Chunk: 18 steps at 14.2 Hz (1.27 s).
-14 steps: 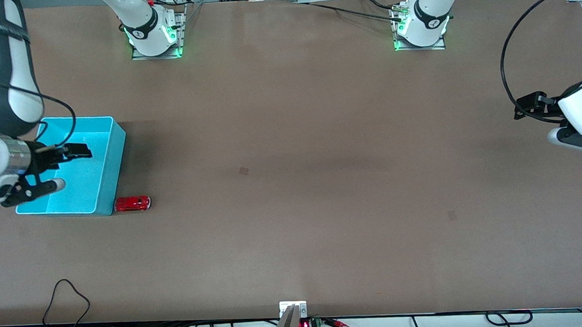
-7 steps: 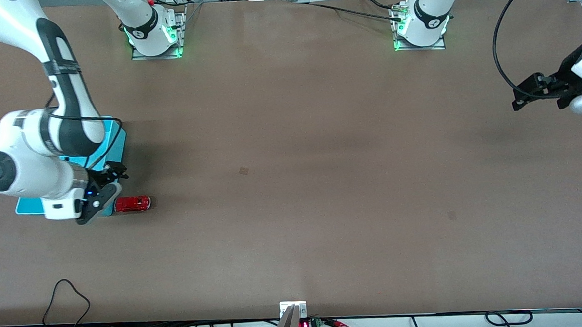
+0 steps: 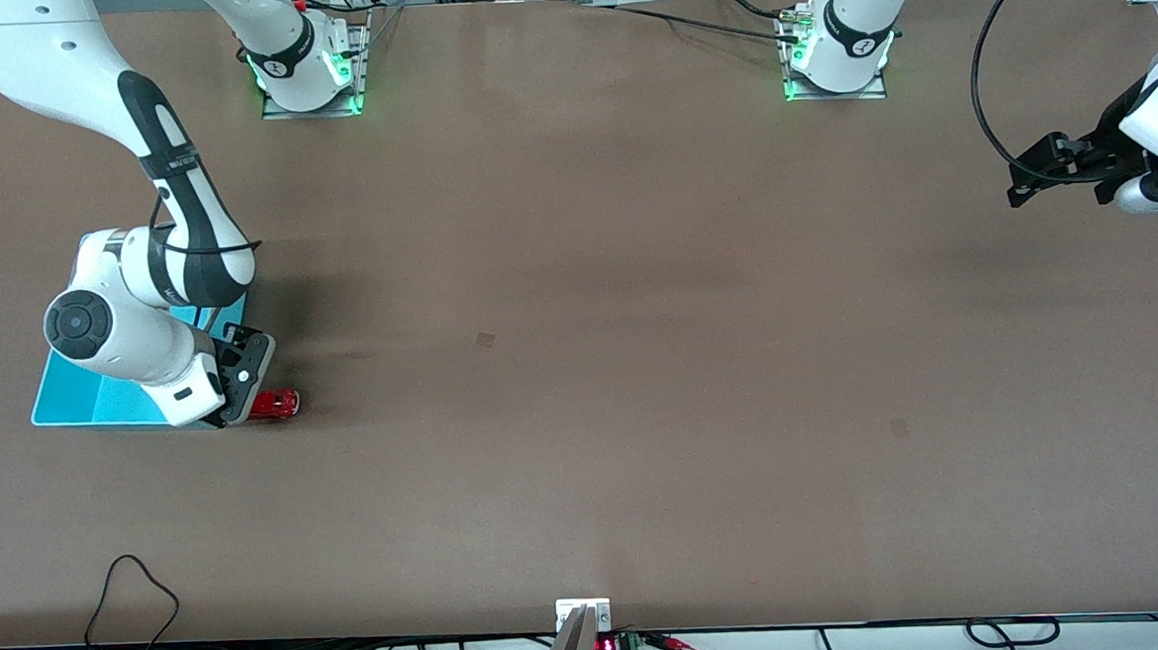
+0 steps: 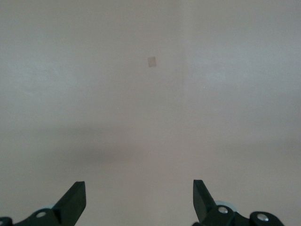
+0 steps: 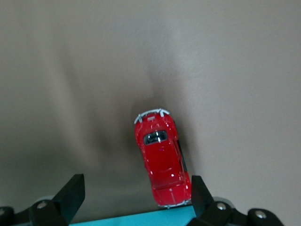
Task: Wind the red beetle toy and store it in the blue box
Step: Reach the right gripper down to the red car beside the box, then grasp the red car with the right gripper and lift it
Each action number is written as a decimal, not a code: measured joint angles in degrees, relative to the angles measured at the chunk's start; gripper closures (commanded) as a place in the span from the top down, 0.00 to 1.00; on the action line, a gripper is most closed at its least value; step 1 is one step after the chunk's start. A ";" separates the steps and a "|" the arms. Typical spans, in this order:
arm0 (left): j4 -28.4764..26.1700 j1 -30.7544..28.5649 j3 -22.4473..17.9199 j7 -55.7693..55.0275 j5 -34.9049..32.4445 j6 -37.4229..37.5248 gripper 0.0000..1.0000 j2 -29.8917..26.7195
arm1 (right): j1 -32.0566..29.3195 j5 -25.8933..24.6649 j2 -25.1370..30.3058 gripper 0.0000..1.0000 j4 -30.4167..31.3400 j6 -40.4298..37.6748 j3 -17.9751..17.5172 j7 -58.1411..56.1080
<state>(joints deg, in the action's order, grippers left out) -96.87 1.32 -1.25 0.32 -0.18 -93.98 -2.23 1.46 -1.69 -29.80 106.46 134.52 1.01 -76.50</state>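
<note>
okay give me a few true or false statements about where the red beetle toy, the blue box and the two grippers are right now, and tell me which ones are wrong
1. The red beetle toy lies inside the blue box. False: it sits on the table beside the box's corner.
2. The right gripper is open, over the toy. True.
3. The left gripper holds the toy. False: it is open and empty, over bare table at the left arm's end.
4. The toy stands on its wheels, roof up. True.
5. The blue box has a lid on it. False: its top is open.
</note>
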 measured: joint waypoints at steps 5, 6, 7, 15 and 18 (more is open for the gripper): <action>0.00 0.04 0.00 -0.05 0.00 0.69 1.00 0.00 | -1.29 0.00 -3.46 1.00 0.13 4.30 -0.07 -8.16; 0.01 0.04 0.00 -0.06 0.00 0.71 1.00 0.00 | -1.27 0.00 -4.10 1.00 0.14 5.17 -0.22 -8.57; 0.01 0.05 0.00 -0.06 0.00 0.72 1.00 0.00 | -1.20 0.00 -4.64 1.00 0.14 6.04 -0.31 -8.97; 0.01 0.08 0.00 -0.06 0.00 0.75 1.00 0.00 | -1.17 0.02 -5.12 0.00 0.03 7.41 -0.45 -9.20; 0.01 0.09 0.00 -0.06 0.00 0.75 1.00 0.00 | -1.16 0.10 -5.04 0.00 -0.04 7.42 -0.88 -7.62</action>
<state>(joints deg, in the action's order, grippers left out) -96.86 1.41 -1.25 0.26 -0.18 -93.22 -2.22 0.30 -1.58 -34.84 106.42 141.93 0.13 -84.12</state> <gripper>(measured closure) 0.000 0.559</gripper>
